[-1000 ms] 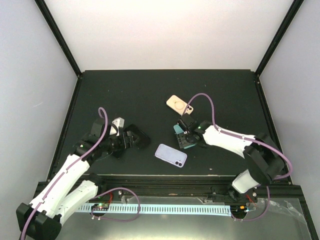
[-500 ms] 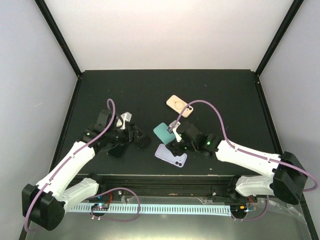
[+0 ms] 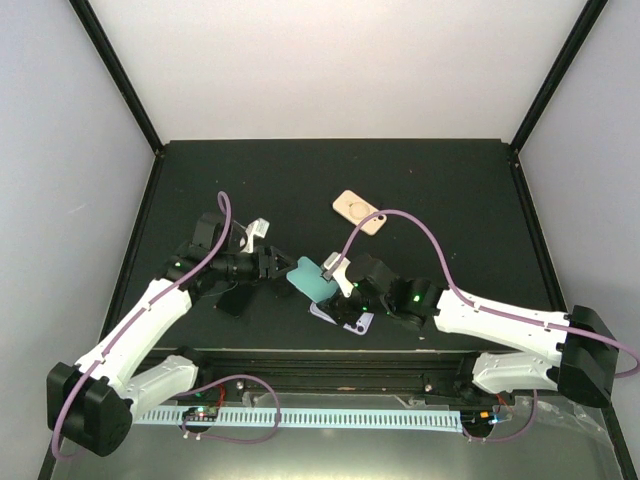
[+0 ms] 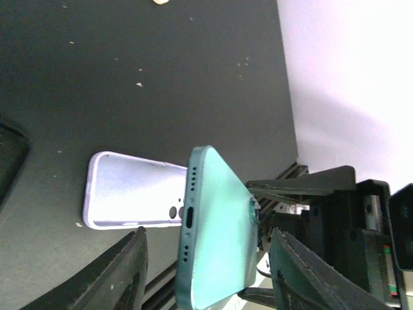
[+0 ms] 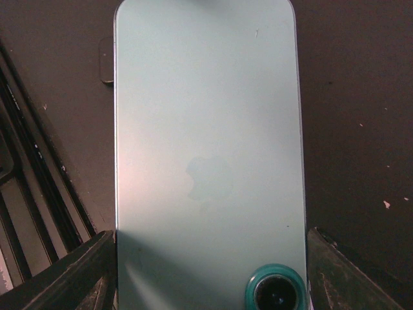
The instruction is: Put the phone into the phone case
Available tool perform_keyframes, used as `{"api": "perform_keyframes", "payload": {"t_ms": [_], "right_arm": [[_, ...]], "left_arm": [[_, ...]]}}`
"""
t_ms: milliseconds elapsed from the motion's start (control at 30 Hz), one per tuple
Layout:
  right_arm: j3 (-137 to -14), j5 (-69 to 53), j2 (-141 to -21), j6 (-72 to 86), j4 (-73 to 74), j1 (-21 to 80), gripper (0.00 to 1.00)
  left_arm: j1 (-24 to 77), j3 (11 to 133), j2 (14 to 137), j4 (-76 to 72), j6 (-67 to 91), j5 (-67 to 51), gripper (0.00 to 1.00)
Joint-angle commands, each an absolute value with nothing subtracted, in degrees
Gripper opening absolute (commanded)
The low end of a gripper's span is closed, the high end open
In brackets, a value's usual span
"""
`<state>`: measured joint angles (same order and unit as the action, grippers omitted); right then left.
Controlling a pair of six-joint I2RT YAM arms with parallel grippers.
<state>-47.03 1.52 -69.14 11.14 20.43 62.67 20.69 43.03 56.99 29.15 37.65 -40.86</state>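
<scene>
My right gripper is shut on the teal phone and holds it tilted in the air above the table. In the right wrist view the phone's back fills the frame, with the gripper clamping its camera end. My left gripper is open; in the left wrist view its gripper straddles the phone's port end with gaps on both sides. A lavender phone case lies flat on the table under the phone, and it also shows in the left wrist view.
A tan case lies further back on the black table. A black case sits at the left edge of the left wrist view, below the left arm. The table's near edge and metal rail run close in front of the lavender case.
</scene>
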Motion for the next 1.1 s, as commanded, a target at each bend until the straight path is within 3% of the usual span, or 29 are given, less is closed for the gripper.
{"api": "perform_keyframes", "payload": {"t_ms": [0,267,367,433,500,700,867,967,1067], "right_arm": [[-49.68,2.02,-67.46,10.39,16.24,63.31,0.68],[-49.62,2.28,-67.2,10.39,15.96,63.69,0.68],[-49.36,2.37,-67.05,10.29,15.61,63.72,0.68],[-49.18,2.67,-67.03,10.12,15.43,63.71,0.68],[-49.09,3.03,-67.15,10.03,15.46,63.68,0.68],[-49.38,4.72,-66.23,9.63,16.35,63.72,0.75],[-49.47,7.31,-62.84,7.53,18.17,63.76,0.9],[-48.98,9.65,-60.25,5.61,18.16,64.37,0.9],[-47.67,13.01,-58.15,3.08,16.33,66.32,0.84]], "left_arm": [[20.39,42.26,56.02,25.57,40.07,-44.99,0.5],[20.39,41.11,56.39,25.11,40.46,-45.13,0.43],[20.39,40.46,56.5,24.0,41.29,-45.85,0.32],[20.39,39.95,56.51,22.84,42.25,-46.84,0.18],[20.37,39.54,56.45,22.23,43.22,-47.26,0.12],[20.39,39.02,55.78,21.58,45.26,-47.59,0.04],[20.39,38.94,55.05,21.43,46.73,-47.55,0.02],[20.3,38.77,54.48,21.16,47.92,-47.43,0.02],[20.23,38.39,53.87,20.59,50.02,-47.31,0.02]]}}
